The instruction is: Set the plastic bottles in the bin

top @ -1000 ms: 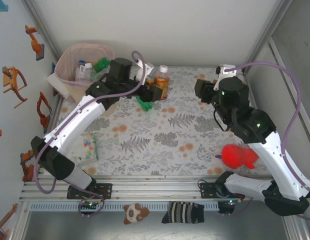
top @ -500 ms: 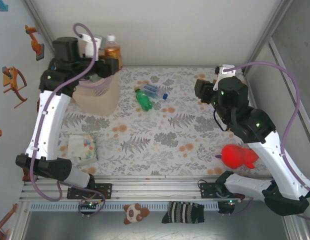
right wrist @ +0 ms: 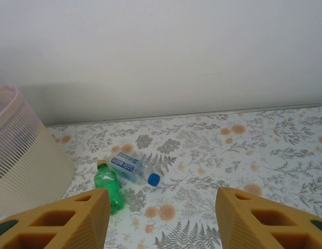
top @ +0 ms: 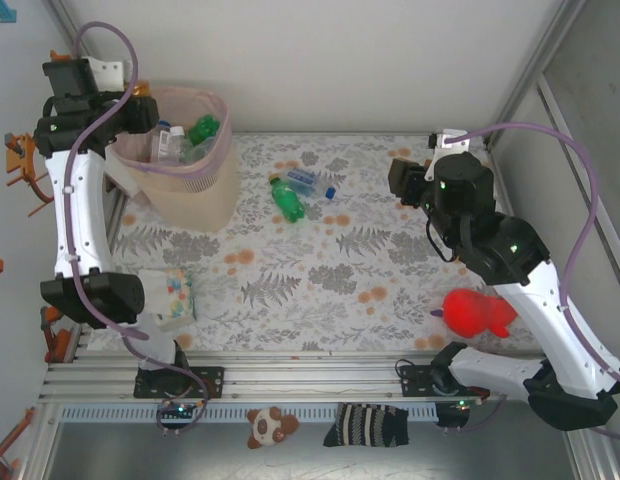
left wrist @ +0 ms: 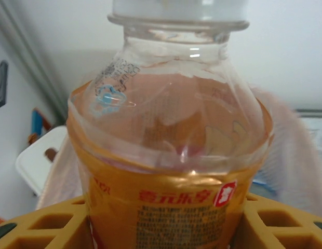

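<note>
Bin (top: 205,195), green bottle (top: 202,129) inside, orange-label bottle (left wrist: 171,171) gripped

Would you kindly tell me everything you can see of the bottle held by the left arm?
It is a clear plastic bottle with a white cap and an orange label bearing red characters and fine print. It stands upright, its labelled body clamped between the left arm's yellow fingers. The part above the label looks empty. The pale pink bin sits behind it.
</note>
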Motion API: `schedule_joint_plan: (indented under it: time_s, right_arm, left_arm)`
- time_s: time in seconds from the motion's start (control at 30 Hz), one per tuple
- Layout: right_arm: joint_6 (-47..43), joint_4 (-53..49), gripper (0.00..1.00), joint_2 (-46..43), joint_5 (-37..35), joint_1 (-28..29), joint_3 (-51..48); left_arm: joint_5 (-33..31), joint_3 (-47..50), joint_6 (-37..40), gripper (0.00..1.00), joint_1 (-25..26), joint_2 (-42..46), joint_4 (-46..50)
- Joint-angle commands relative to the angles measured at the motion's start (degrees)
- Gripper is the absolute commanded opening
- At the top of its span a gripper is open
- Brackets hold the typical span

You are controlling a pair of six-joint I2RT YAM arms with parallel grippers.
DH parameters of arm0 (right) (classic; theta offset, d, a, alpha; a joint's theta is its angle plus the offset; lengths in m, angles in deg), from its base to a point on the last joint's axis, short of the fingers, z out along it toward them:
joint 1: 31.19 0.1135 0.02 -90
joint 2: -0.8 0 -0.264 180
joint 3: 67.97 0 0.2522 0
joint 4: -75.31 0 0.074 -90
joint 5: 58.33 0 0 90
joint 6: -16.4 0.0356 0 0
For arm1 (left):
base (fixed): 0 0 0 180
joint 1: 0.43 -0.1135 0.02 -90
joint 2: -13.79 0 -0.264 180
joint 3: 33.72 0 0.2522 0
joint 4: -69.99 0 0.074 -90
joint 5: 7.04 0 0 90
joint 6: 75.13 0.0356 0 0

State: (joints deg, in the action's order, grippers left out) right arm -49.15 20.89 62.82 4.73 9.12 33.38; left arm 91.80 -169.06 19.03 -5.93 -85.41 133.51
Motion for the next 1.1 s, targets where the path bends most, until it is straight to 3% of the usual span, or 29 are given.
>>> schedule_joint_plan:
  time_s: [0.0, 0.17, 0.37, 0.73, 0.9, 1.07]
  right_arm:
    - [-0.7, 0.0, 0.55, 0.3, -2.4, 0.3, 0.9]
    - [-0.8, 0.2, 0.55, 0.4, -2.2, 0.3, 0.6]
    - [-0.4, 0.8, 0.55, 0.5, -1.7, 0.3, 0.1]
    - [0.1, 0.9, 0.55, -0.1, -1.7, 0.3, -0.5]
    - [0.2, 1.0, 0.55, -0.4, -1.9, 0.3, -0.8]
    - [0.3, 1.1, 0.55, -0.6, -1.9, 0.3, -1.0]
  left_arm:
    - [-6.4, -1.8, 3.8, 0.55, -0.8, -1.9, 1.6]
    - [-10.8, -3.1, 7.8, 0.56, -1.3, -5.8, 4.3]
    - [-11.2, -2.5, 9.0, 0.58, -1.3, -7.6, 6.8]
    - [-9.0, 1.9, 7.0, 0.77, -1.3, -1.6, 2.7]
    - [-6.2, 1.4, 5.6, 0.77, -1.3, 0.2, 1.1]
    - [-3.5, -1.3, 4.7, 0.68, -1.3, -1.1, 2.3]
